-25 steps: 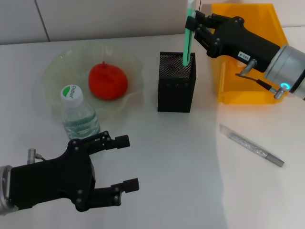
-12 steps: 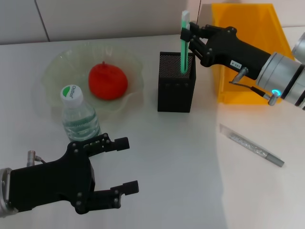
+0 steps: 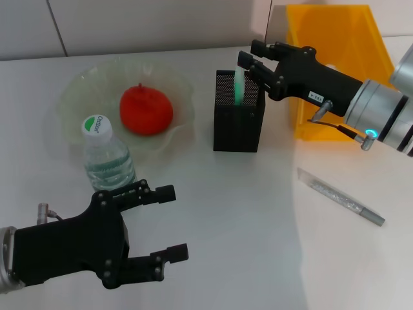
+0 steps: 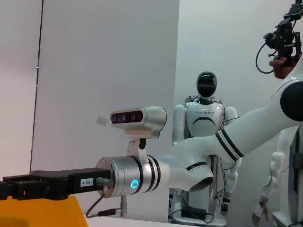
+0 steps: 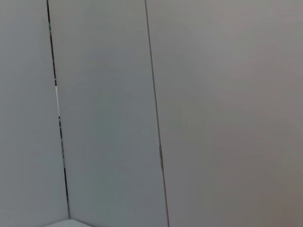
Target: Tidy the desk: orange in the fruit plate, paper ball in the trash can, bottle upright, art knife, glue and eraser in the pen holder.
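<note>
Two grippers showing: right gripper (image 3: 248,59) hovering over pen holder (image 3: 239,120), fingers parted, green stick (image 3: 239,86) standing inside holder, top poking out. Left gripper (image 3: 169,223) idling near bottle (image 3: 106,158), fingers spread wide, gripping nothing. Orange (image 3: 146,108) sitting in plate (image 3: 77,97) left of holder. Trash can (image 3: 335,71) right of holder.

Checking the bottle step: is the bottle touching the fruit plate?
Cannot tell. In the head view the upright bottle overlaps the fruit plate at its near rim, so no gap or contact shows plainly. Neither wrist view shows them.
</note>
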`<state>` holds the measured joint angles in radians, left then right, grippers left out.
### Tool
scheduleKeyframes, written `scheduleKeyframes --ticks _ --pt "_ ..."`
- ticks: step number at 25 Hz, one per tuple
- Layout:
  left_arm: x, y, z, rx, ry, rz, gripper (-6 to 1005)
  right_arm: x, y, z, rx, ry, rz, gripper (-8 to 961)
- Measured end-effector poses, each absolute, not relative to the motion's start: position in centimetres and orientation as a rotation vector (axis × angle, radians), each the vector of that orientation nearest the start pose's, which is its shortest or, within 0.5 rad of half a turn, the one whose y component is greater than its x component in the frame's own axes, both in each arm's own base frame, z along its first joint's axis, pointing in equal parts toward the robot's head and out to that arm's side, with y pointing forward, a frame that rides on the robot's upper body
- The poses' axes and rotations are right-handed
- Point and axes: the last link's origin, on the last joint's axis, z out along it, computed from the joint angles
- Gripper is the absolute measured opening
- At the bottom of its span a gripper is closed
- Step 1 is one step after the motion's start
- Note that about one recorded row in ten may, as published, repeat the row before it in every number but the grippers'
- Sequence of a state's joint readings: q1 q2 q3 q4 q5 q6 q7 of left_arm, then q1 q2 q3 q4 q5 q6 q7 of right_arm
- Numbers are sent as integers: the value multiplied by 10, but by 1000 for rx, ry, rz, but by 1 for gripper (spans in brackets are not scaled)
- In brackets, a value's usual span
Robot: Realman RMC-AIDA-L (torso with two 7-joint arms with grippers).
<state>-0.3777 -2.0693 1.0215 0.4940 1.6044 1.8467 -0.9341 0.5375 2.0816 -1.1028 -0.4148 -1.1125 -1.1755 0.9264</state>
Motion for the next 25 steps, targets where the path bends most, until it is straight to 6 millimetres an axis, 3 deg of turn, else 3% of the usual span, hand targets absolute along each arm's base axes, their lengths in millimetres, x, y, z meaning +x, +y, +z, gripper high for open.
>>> scheduleKeyframes --ticks 2,5,13,17,22,25 --pt "-249 246 -23 -2806 -152 -1212 799 241 372 -20 -2244 454 950 193" --pt "-249 246 -23 -2800 -151 -1211 799 240 370 -18 -2248 449 968 401" --pt "-251 244 -20 -2801 -153 -1220 798 236 341 11 -2389 441 1013 606" --pt "-249 244 -15 -2823 -183 -1233 798 235 308 21 -2678 439 819 680" --pt "-252 244 -5 -2847 -242 -1165 798 244 279 25 -2908 457 617 727" --pt "-256 242 1 -2869 -240 -1071 798 250 272 28 -2937 478 602 754"
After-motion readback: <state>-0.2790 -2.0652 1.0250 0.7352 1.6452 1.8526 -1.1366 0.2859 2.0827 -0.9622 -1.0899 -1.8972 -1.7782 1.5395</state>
